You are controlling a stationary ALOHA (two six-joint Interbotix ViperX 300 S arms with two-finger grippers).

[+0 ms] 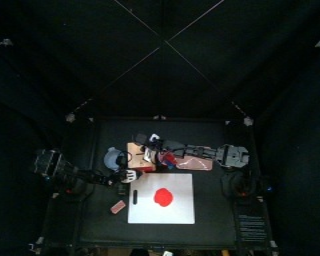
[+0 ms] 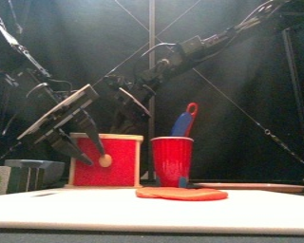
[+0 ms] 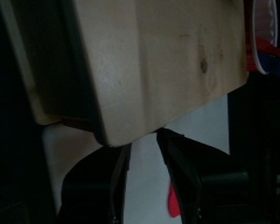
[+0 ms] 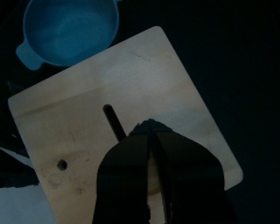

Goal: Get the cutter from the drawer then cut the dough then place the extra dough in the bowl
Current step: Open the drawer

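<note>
The left gripper [image 3: 146,149] has its two jaws spread a little, with nothing between them; only the white cutting board [image 1: 184,212] and a bit of the red dough show through the gap. It hangs tilted just in front of the pale wooden box with a red drawer front [image 2: 117,177], near the small round knob [image 2: 105,160]. I cannot tell whether it touches the knob. From the left wrist, the box's wooden top fills the view just beyond the jaw tips.

The right gripper [image 4: 154,131] has its jaws pressed together to a point, pinching nothing. The point is over the box's top, close beside the slot. Whether it bears on the wood cannot be told.

The blue-grey bowl with two small handles [image 4: 70,31] stands just beside the box's left side. The red plastic cup [image 2: 171,161] stands to the right of the box and holds a blue toy knife [image 2: 182,124] and a red toy knife [image 2: 193,108].

Nearer the front, the flat red disc of dough [image 1: 162,196] lies whole on the cutting board, well apart from both grippers.
</note>
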